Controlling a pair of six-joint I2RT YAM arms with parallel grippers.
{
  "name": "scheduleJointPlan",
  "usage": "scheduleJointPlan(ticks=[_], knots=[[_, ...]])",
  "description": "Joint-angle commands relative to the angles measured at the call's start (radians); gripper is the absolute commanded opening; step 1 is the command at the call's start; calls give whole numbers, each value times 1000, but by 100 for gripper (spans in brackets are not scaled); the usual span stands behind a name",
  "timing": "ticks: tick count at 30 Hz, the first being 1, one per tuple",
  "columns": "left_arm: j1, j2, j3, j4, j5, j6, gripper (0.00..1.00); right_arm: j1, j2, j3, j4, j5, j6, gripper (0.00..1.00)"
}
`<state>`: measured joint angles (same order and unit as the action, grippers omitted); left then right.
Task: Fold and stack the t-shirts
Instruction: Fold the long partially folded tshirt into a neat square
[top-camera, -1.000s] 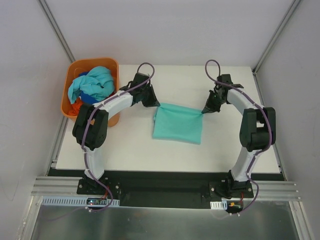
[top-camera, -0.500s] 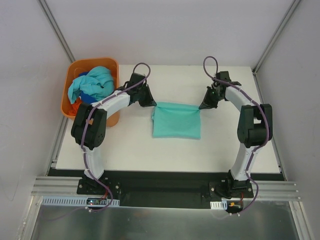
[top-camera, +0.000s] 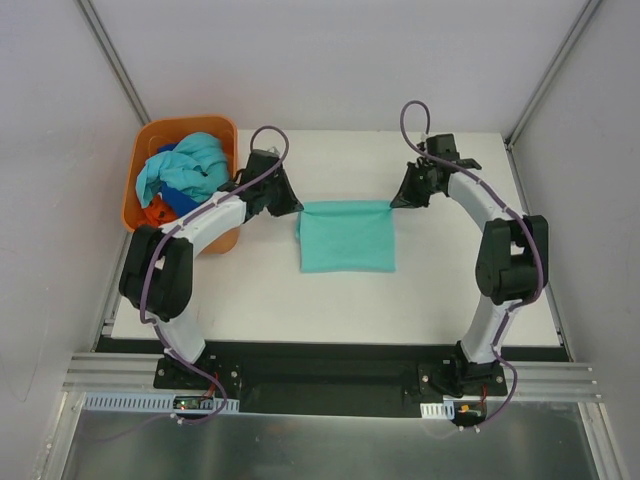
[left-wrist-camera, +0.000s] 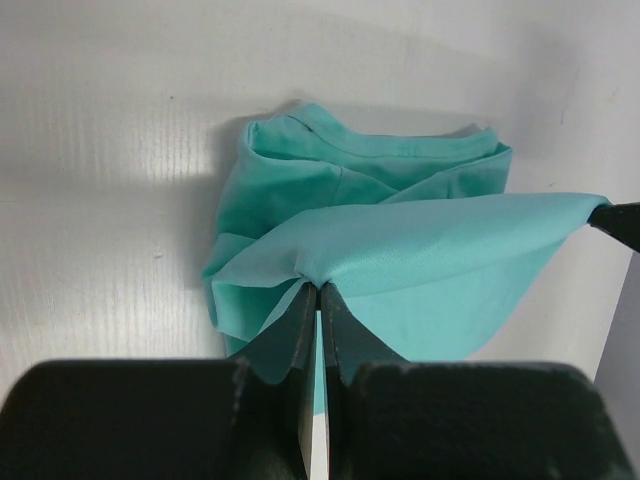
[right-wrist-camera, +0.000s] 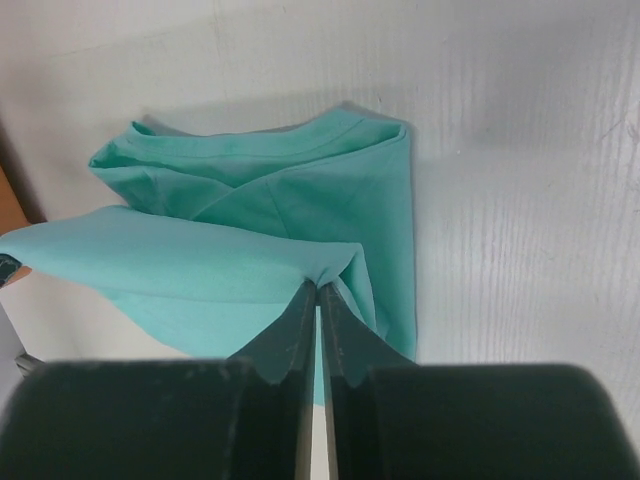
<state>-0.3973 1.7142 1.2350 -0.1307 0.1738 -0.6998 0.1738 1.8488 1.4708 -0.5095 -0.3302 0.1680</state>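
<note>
Your left gripper (left-wrist-camera: 318, 288) was closed tight, its two fingers pinching one corner of the top layer of the teal-green t-shirt (top-camera: 346, 238). Your right gripper (right-wrist-camera: 318, 285) was closed the same way on the opposite corner. Between them the held edge ran in a nearly straight line, raised a little above the layers beneath it. This grip on both corners looked meant to hold the cloth taut, so that the layer would come down flat and square and not bunch. Under the lifted layer, both wrist views showed the rest of the shirt already doubled over, with its ribbed neckline at the far side. From above, the shirt lay as a neat rectangle near the middle of the table (top-camera: 300, 300), with both grippers at its far edge. This suggests a fold was being made or finished and no stack had been started. The other shirts were heaped in the orange basket (top-camera: 150, 135) at the far left corner, well apart from the one in hand: a light aqua shirt (top-camera: 190, 165) on top, a blue shirt (top-camera: 180, 195) and an orange-red shirt (top-camera: 152, 212) showing below. The table was matt white, enclosed by pale walls (top-camera: 320, 60), with a metal rail (top-camera: 330, 375) along the near edge.
</note>
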Motion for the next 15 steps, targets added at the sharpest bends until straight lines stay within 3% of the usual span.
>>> scheduleJointPlan(ticks=[1,2,4,5,6,7,9,10,12,13,15], knots=[[26,59,6,5,-60,-26,0,9,99,87,16,-7,-39,8],[29,73,12,5,-53,-29,0,12,118,103,14,-12,-42,13],[32,113,43,6,-42,-27,10,13,167,141,5,-15,-47,18],[34,125,53,5,-40,-23,17,13,180,155,0,-13,-48,29],[32,137,70,5,-37,-23,30,13,190,170,-6,-13,-50,35],[32,139,80,5,-28,-20,33,15,205,186,-18,-15,-54,48],[32,119,93,5,-17,-6,44,13,207,236,-40,-18,-61,62],[32,102,92,5,-16,-4,58,13,190,252,-69,-23,-71,72],[28,38,77,6,-28,0,68,19,156,264,-84,-17,-78,85],[22,13,67,6,-33,5,95,30,109,257,-92,-10,-82,97],[11,-68,35,6,-59,6,99,39,26,211,-96,14,-79,97]])
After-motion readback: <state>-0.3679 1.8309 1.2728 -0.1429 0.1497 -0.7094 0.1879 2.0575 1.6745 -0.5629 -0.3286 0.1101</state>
